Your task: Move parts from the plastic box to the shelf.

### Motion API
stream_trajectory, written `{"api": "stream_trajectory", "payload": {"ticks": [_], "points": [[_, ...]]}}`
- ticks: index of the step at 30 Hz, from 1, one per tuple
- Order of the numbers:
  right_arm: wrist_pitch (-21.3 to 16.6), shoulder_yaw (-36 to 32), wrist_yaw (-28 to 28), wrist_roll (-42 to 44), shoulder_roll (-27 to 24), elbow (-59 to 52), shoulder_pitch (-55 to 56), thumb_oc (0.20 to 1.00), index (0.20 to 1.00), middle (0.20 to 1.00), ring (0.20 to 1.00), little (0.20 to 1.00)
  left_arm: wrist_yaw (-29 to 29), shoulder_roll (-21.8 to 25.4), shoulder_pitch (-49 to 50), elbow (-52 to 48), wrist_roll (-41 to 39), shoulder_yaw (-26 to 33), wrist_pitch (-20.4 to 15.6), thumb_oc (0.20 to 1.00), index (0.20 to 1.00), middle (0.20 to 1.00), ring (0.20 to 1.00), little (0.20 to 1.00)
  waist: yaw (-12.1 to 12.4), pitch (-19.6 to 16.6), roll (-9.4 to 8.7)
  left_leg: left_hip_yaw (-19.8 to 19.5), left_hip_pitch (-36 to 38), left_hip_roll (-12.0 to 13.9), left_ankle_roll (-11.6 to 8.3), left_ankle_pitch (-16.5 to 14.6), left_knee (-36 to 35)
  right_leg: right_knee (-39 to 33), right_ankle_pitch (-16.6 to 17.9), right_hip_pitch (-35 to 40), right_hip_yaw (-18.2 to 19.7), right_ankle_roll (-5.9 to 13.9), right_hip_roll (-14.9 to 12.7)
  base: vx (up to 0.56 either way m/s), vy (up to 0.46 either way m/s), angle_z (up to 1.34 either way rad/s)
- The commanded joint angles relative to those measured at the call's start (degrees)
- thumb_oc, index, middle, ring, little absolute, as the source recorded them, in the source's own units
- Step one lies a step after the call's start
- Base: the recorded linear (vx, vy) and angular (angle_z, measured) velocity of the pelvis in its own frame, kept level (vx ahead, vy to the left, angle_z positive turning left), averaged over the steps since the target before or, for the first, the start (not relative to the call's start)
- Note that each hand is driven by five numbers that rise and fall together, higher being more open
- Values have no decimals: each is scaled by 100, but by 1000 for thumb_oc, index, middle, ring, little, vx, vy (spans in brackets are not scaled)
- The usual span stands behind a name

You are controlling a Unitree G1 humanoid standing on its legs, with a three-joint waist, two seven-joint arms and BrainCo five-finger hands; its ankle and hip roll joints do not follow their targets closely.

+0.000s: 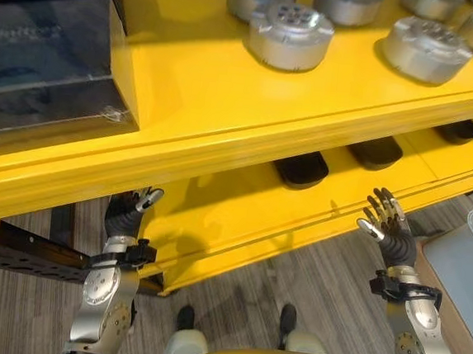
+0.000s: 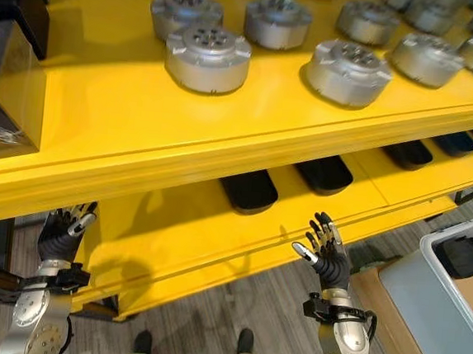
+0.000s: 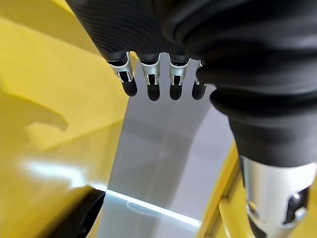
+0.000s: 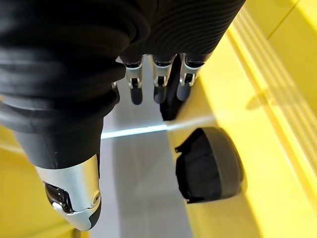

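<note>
Two robot hands hang empty in front of a yellow shelf point(image 1: 225, 118). In the left eye view, the left hand point(image 1: 126, 213) sits low at the left, partly tucked under the top board's front edge, fingers loosely extended. The right hand point(image 1: 388, 225) is raised at the lower right with fingers spread, holding nothing, beside the lower board's front lip. Round silver parts point(image 1: 290, 34) stand on the top board, and a dark block point(image 1: 48, 53) rests at its left end. Flat black pads point(image 1: 301, 168) lie on the lower board.

The right eye view shows several rows of parts covering the top board. At the lower right, a grey plastic box point(image 2: 445, 303) stands on brown cardboard, well apart from both hands, with something dark inside; whether that is a part is unclear.

The left wrist view shows straight fingers point(image 3: 151, 82) over yellow panel and a grey strip, nothing between them.

The right wrist view shows relaxed fingers point(image 4: 158, 82) above a black pad.

Risks, as a judgement: swinging toward the box, either hand could catch the shelf's edges. The top board is crowded, so setting down another part could knock its neighbours.
</note>
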Motion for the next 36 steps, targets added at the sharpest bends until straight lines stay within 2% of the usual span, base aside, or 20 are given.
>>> {"api": "stream_trajectory", "payload": {"ticks": [1, 4, 7, 8, 11, 14, 16, 17, 18, 19, 20, 21, 26, 28, 32, 36], "points": [[-140, -184, -72, -163, -36, -160, -324, 1000, 1000, 1000, 1000, 1000, -183, 166, -9, -68, 277, 183, -186, 1000, 1000, 1000, 1000, 1000, 64, -102, -33, -270, -317, 316, 62, -193, 72, 37, -30, -197, -97, 419, -425, -8, 67, -7], [-170, -148, -260, -207, 130, -26, -472, 1000, 1000, 1000, 1000, 1000, -136, 103, -9, 46, 308, 170, -181, 1000, 1000, 1000, 1000, 1000, 80, -244, -44, -211, -216, 284, 87, -252, 138, 37, -4, -132, -42, 457, -481, -14, 80, -9], [-148, -66, -362, -378, 202, -14, -545, 1000, 1000, 1000, 1000, 1000, -122, 62, -64, 119, 320, 118, -163, 1000, 1000, 1000, 1000, 1000, 85, -294, -85, -148, -127, 186, 173, -486, 353, 37, 47, -30, 58, 500, -588, -24, 116, -6], [-124, -25, -373, -367, 259, 17, -576, 1000, 1000, 1000, 1000, 1000, -108, 103, -116, 131, 398, 74, -141, 1000, 1000, 1000, 1000, 1000, 68, -308, -106, -108, -115, 63, 253, -645, 552, 37, 172, 28, 130, 549, -708, -49, 175, -5], [-96, 23, -355, -397, 323, -46, -510, 1000, 1000, 1000, 1000, 1000, -134, 180, -134, 120, 472, 67, -125, 1000, 1000, 1000, 1000, 1000, 33, -293, -154, -97, -170, -149, 366, -828, 792, 73, 315, 24, 210, 599, -889, -63, 174, -11], [-47, 44, -303, -412, 395, -83, -392, 1000, 1000, 1000, 1000, 1000, -145, 265, -156, 111, 592, 36, -91, 1000, 1000, 1000, 1000, 1000, -22, -230, -206, -78, -257, -414, 522, -949, 950, 150, 607, -66, 297, 691, -1115, -89, 200, -2], [-37, 61, -307, -406, 488, -80, -390, 1000, 1000, 1000, 1000, 1000, -116, 319, -269, 203, 640, 0, -95, 1000, 1000, 1000, 1000, 1000, -60, -176, -220, 29, -348, -603, 636, -896, 857, 176, 1096, -382, 433, 758, -1273, -149, 215, -3], [-22, 78, -289, -430, 485, -129, -371, 1000, 1000, 1000, 1000, 1000, -120, 330, -283, 219, 626, 0, -90, 1000, 1000, 1000, 1000, 1000, -76, -176, -202, 97, -346, -637, 668, -891, 800, 184, 1179, -494, 454, 758, -1300, -121, 187, -20], [0, 88, -270, -469, 479, -192, -333, 1000, 1000, 1000, 1000, 1000, -150, 345, -287, 226, 620, -28, -56, 1000, 1000, 1000, 1000, 1000, -95, -158, -175, 200, -278, -656, 716, -885, 706, 213, 1299, -598, 414, 758, -1330, -88, 185, -40], [1, 110, -274, -474, 486, -193, -343, 1000, 1000, 1000, 1000, 1000, -147, 361, -310, 244, 610, -61, -45, 1000, 1000, 1000, 1000, 1000, -55, -97, -123, 280, -215, -666, 764, -882, 638, 405, 1220, -724, 193, 758, -1368, -104, 204, -59], [-2, 153, -307, -486, 469, -201, -423, 1000, 1000, 1000, 1000, 1000, -132, 380, -324, 220, 607, -63, -28, 1000, 1000, 1000, 1000, 1000, 42, 17, -41, 379, -183, -634, 808, -888, 652, 731, 1073, -808, -344, 709, -1499, -134, 207, -89], [-13, 399, -239, -388, 448, -270, -515, 1000, 1000, 1000, 1000, 1000, -193, 403, -202, 151, 489, -24, -3, 1000, 1000, 1000, 1000, 1000, 124, 229, 97, 581, -134, -477, 808, -918, 833, 1170, 537, -551, -1077, 513, -1584, -104, 47, -132], [20, 624, -90, -251, 357, -305, -623, 1000, 1000, 1000, 1000, 1000, -206, 283, -130, 123, 372, -4, -11, 1000, 1000, 1000, 1000, 1000, 173, 195, -99, 743, -157, -279, 602, -914, 984, 908, 507, -311, -971, 653, -1557, 23, -126, -56], [51, 657, -100, -267, 292, -302, -655, 1000, 1000, 1000, 1000, 1000, -183, 206, -86, 160, 337, -2, -20, 1000, 1000, 1000, 1000, 1000, 129, 138, -109, 830, -47, -88, 498, -818, 866, 893, 489, -304, -921, 664, -1444, 107, -235, -34], [11, 599, -81, -213, 148, -436, -660, 1000, 1000, 1000, 1000, 1000, -218, 73, 28, 144, 147, -29, -15, 1000, 1000, 1000, 1000, 1000, 39, 49, 43, 1004, 127, 434, 217, -460, 550, 908, -119, -350, -981, 470, -1031, 111, -226, -32], [-43, 521, -114, -232, 35, -442, -636, 1000, 1000, 1000, 1000, 1000, -300, 76, -72, 155, 144, -239, 14, 1000, 1000, 1000, 1000, 1000, -65, 109, 197, 1149, 138, 790, 63, -235, 453, 1348, -526, -659, -907, 314, -729, 57, -200, -32]]}}
